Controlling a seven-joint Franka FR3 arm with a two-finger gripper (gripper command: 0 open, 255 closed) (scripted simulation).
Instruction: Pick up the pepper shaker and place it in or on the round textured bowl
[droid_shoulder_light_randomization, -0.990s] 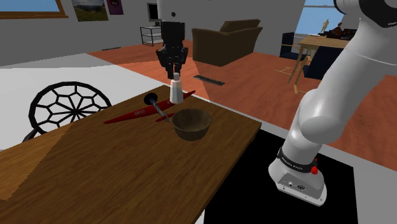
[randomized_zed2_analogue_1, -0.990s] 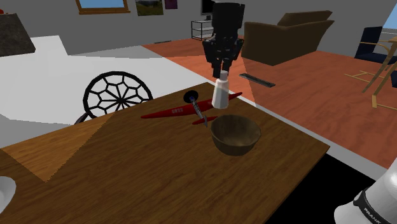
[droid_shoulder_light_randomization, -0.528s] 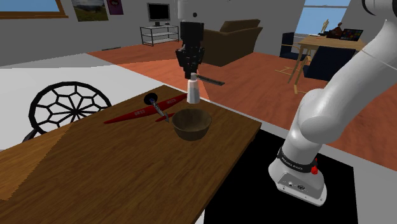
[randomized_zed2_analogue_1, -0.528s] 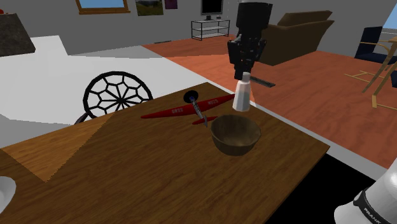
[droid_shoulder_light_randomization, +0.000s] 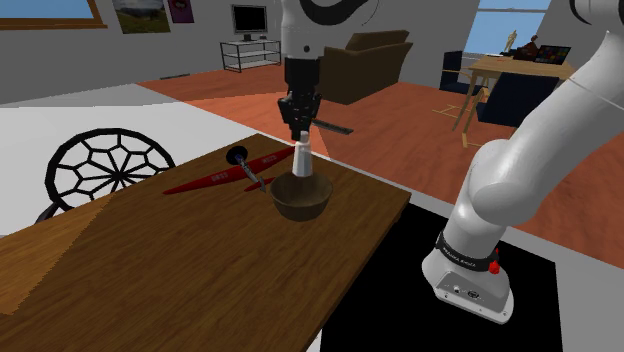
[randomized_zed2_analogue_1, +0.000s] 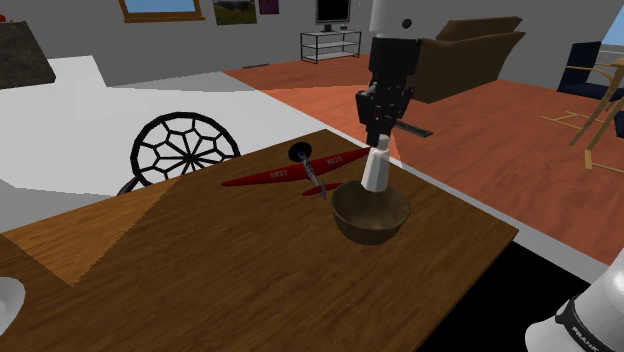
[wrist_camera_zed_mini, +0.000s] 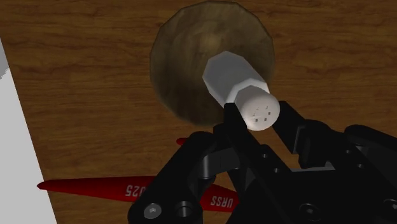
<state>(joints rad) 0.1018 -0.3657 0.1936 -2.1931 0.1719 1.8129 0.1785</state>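
Note:
A white pepper shaker (droid_shoulder_light_randomization: 301, 162) (randomized_zed2_analogue_1: 376, 170) (wrist_camera_zed_mini: 236, 81) hangs upright with its base just above or inside the round brown bowl (droid_shoulder_light_randomization: 303, 200) (randomized_zed2_analogue_1: 371, 218) (wrist_camera_zed_mini: 184, 63); I cannot tell whether it touches the bowl. My black gripper (droid_shoulder_light_randomization: 300, 138) (randomized_zed2_analogue_1: 378, 138) (wrist_camera_zed_mini: 256, 116) comes down from above and is shut on the shaker's perforated top. The bowl stands on the wooden table (droid_shoulder_light_randomization: 200, 270), near its far end.
A long red object (droid_shoulder_light_randomization: 215, 177) (randomized_zed2_analogue_1: 280, 174) (wrist_camera_zed_mini: 121, 191) lettered URSS lies just behind the bowl, with a dark-headed tool (droid_shoulder_light_randomization: 245, 165) (randomized_zed2_analogue_1: 308, 166) across it. A black web-backed chair (droid_shoulder_light_randomization: 105, 165) stands at the table's far side. The table edge runs close beside the bowl.
The gripper carried the shaker toward the shoulder view's right and then lowered it, from above the red object to over the bowl. The grip stayed shut.

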